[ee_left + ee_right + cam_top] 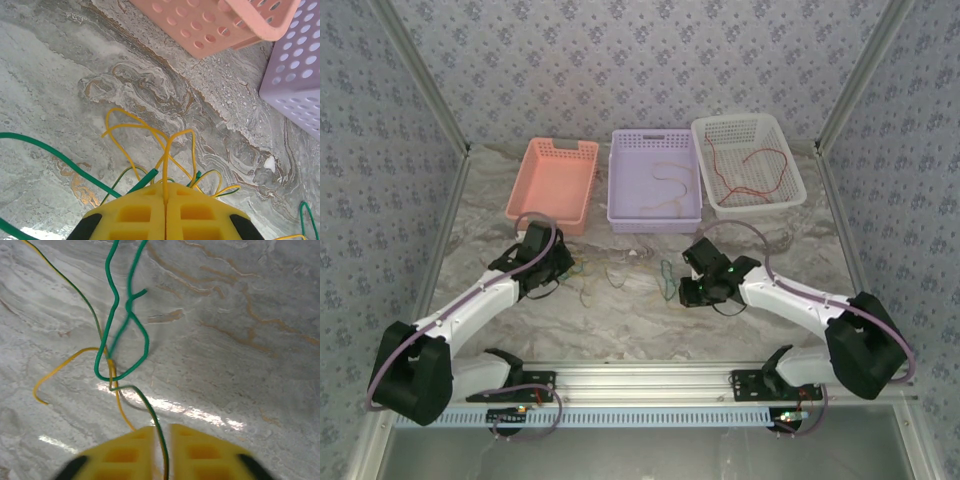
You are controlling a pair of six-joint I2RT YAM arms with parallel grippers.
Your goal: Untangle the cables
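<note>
My left gripper (166,186) is shut on a yellow cable (167,150), which loops up out of the seam of its jaws. Green cables (55,157) and a green-yellow striped one (226,191) lie around its tip. My right gripper (164,432) is open, with a green-yellow striped cable (148,407) running loose through the gap. Ahead of it a green cable (107,330) loops round a yellow cable (62,365). From above, the tangle (615,275) lies between the left gripper (565,268) and the right gripper (686,283).
Three baskets stand at the back: a pink one (560,145), a purple one (653,134) holding a tan cable (670,185), and a white one (735,121) holding a red cable (750,165). The pink basket (240,20) and the purple basket (300,80) are close ahead of the left gripper.
</note>
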